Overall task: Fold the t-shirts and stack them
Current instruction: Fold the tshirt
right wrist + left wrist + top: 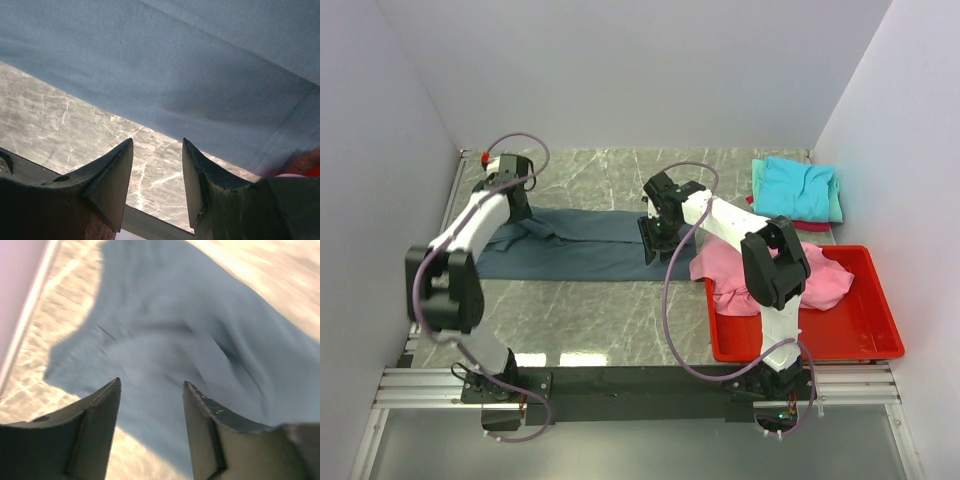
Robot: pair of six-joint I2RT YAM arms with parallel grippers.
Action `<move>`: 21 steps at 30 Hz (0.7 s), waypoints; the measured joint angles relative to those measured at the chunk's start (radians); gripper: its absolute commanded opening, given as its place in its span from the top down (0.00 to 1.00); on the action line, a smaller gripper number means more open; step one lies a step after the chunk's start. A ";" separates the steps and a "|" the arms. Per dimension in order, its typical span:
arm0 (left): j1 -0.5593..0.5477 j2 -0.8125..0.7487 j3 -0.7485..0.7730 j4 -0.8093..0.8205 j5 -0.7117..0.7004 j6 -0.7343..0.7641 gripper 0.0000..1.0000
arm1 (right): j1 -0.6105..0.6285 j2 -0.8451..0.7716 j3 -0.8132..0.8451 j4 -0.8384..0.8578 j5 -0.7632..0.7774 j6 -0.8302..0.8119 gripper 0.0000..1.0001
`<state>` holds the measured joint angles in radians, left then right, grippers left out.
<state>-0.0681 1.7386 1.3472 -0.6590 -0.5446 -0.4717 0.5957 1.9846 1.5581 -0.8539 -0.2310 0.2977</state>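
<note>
My left claw (pixel 151 383) hangs with jaws apart and empty over the bunched left end of the slate t-shirt (pixel 200 330). My right claw (pixel 157 143), likewise apart and empty, sits at its near hem. The shirt lies as a long band across the table (pixel 600 310), one end per arm, presumably for a two-handed fold. The pink t-shirt (pixel 725 268) waits in the red bin (pixel 860 345). The folded t-shirts (pixel 798 187) mark the stack at far right.

Open tabletop (pixel 590 320) lies on the near side of the slate t-shirt (pixel 585 245); the red bin (pixel 865 335) and folded stack (pixel 798 188) block the right.
</note>
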 measured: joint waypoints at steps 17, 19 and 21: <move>-0.063 -0.006 -0.235 0.159 0.286 0.072 0.53 | 0.012 0.005 0.014 -0.004 -0.006 0.000 0.49; -0.063 0.022 -0.222 0.183 0.286 0.072 0.53 | 0.013 0.005 0.014 -0.005 -0.006 0.000 0.49; -0.063 0.045 -0.206 0.200 0.285 0.071 0.53 | 0.013 0.005 0.014 -0.005 -0.006 0.000 0.49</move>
<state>-0.1314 1.7832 1.1408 -0.4595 -0.2600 -0.4004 0.6090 1.9892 1.5723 -0.8585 -0.2375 0.2981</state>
